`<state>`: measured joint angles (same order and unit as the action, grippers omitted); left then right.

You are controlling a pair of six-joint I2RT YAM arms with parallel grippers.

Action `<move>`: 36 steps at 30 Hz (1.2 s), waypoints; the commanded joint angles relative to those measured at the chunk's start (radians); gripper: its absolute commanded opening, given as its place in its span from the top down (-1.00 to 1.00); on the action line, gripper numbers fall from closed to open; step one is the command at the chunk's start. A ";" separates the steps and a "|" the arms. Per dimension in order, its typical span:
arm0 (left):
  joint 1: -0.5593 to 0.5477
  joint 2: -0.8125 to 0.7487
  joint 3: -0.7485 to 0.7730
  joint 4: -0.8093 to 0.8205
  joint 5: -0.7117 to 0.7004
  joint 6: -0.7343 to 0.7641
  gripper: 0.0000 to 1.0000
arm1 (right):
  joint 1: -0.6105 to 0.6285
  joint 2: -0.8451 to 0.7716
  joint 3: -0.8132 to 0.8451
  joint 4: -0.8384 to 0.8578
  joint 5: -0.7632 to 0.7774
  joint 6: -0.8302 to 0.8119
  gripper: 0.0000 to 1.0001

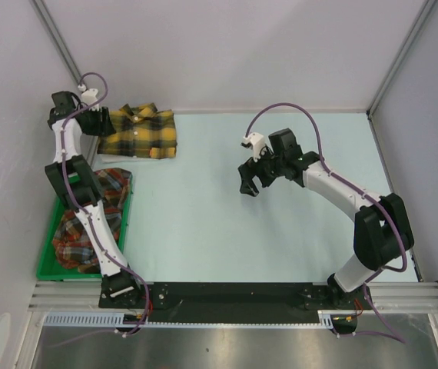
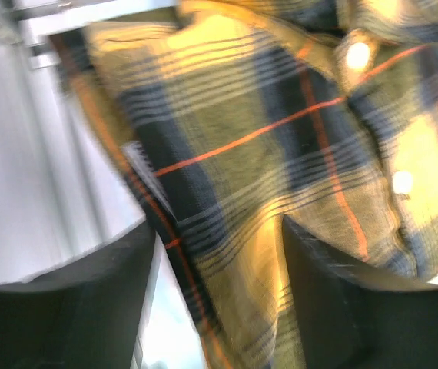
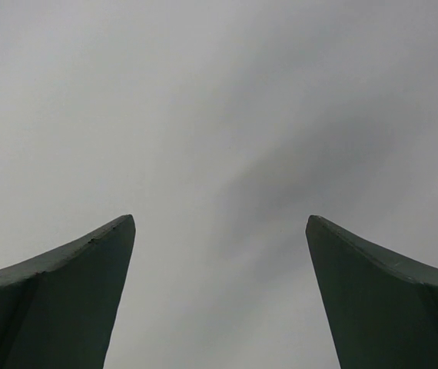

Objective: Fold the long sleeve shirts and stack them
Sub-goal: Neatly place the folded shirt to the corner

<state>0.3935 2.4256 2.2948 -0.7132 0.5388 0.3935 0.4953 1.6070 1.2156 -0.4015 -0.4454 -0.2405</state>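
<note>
Nearest, at the table's left edge, the bin (image 1: 48,257) holds the red shirt (image 1: 81,223), bunched up and unfolded. Further out, over the bare middle of the table (image 1: 227,231), the right gripper (image 1: 250,187) hangs with its jaws spread wide and nothing between them. In the far left corner the yellow shirt (image 1: 141,132) lies folded on the white shirt (image 1: 115,159), of which only a pale strip shows along the near side. The left gripper (image 2: 217,224) sits at the yellow shirt's left edge. Its jaws stand apart, with the cloth's edge visible in the gap but not pinched.

The step in hand looks like setting the second shirt on the stack, and two of the three appear done. Next, the left arm should lift straight clear so it does not drag the fold open. The red shirt then needs lifting out of the bin and spreading flat on the open table, likely with both grippers, before it can be folded.
</note>
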 commanded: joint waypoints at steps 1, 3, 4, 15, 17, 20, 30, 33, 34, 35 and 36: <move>0.016 -0.058 0.051 0.044 -0.091 0.008 -0.53 | -0.035 -0.039 0.005 -0.030 -0.024 -0.006 -0.99; 0.016 -0.097 0.026 0.031 -0.077 0.022 -0.56 | -0.047 -0.041 0.004 -0.039 -0.032 -0.003 -1.00; 0.015 -0.120 0.008 0.006 -0.077 0.031 -0.56 | -0.050 -0.042 -0.001 -0.042 -0.032 -0.002 -0.99; -0.002 -0.350 -0.330 -0.061 -0.092 0.087 -0.44 | -0.097 -0.064 -0.034 -0.053 -0.058 0.003 -0.99; -0.007 -0.320 -0.322 -0.063 -0.117 0.081 -0.40 | -0.098 -0.061 -0.039 -0.053 -0.065 0.006 -0.99; -0.002 -0.203 -0.247 -0.083 -0.129 0.068 -0.30 | -0.100 -0.056 -0.042 -0.053 -0.067 0.009 -0.99; 0.034 -0.121 -0.221 -0.023 -0.292 0.059 -0.08 | -0.165 -0.102 -0.100 -0.098 -0.036 -0.002 -0.99; 0.056 -0.192 -0.262 -0.009 -0.280 0.076 -0.26 | -0.219 -0.137 -0.125 -0.121 -0.032 0.000 -0.99; 0.056 -0.250 -0.287 -0.009 -0.267 0.080 -0.38 | -0.236 -0.156 -0.128 -0.128 -0.033 -0.002 -0.99; 0.057 -0.293 -0.307 -0.009 -0.251 0.087 -0.43 | -0.253 -0.165 -0.131 -0.132 -0.035 0.000 -0.99; 0.053 -0.330 -0.323 -0.009 -0.202 0.100 -0.60 | -0.277 -0.176 -0.133 -0.146 -0.042 0.000 -0.99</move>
<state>0.4198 2.3074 2.0155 -0.7429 0.2935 0.4538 0.2840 1.5108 1.0908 -0.5076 -0.4835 -0.2401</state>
